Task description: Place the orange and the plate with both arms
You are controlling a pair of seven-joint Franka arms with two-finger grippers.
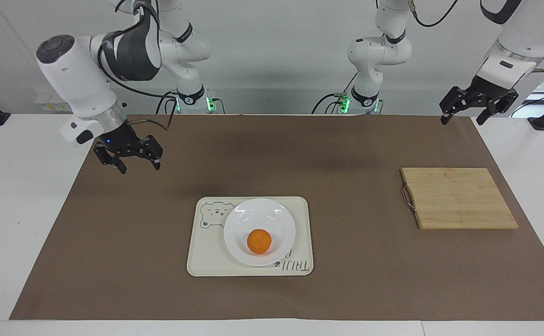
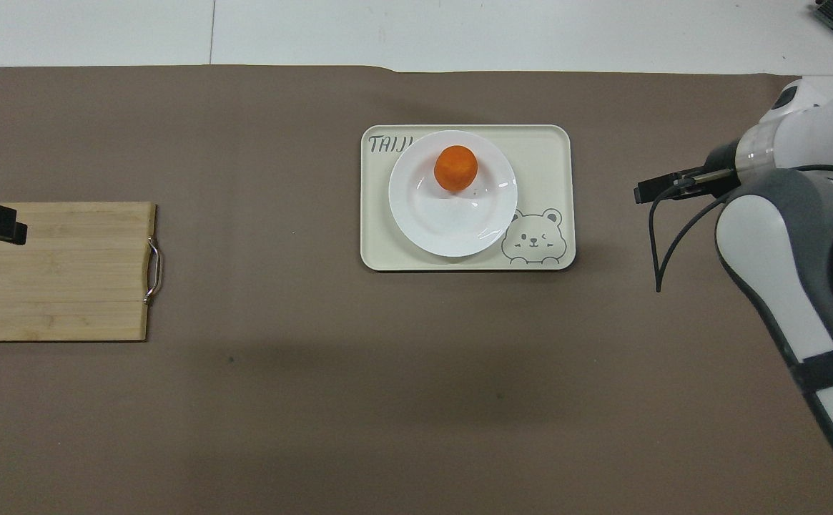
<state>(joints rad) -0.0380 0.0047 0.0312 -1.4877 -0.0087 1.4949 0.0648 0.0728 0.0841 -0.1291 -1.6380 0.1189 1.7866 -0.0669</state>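
Observation:
The orange (image 1: pixel 259 241) lies in the white plate (image 1: pixel 257 214), which sits on the cream bear-print tray (image 1: pixel 206 256) in the middle of the table. In the overhead view the orange (image 2: pixel 455 168) lies in the half of the plate (image 2: pixel 445 222) farther from the robots. My right gripper (image 1: pixel 129 161) is open and empty, raised over the brown mat toward the right arm's end, well apart from the tray; its tip also shows in the overhead view (image 2: pixel 645 192). My left gripper (image 1: pixel 479 109) is open and empty and waits raised at the left arm's end.
A bamboo cutting board (image 1: pixel 458 198) with a metal handle lies toward the left arm's end; it also shows in the overhead view (image 2: pixel 51 272). A brown mat (image 1: pixel 346 154) covers the table. My two arm bases with green lights stand at the robots' edge.

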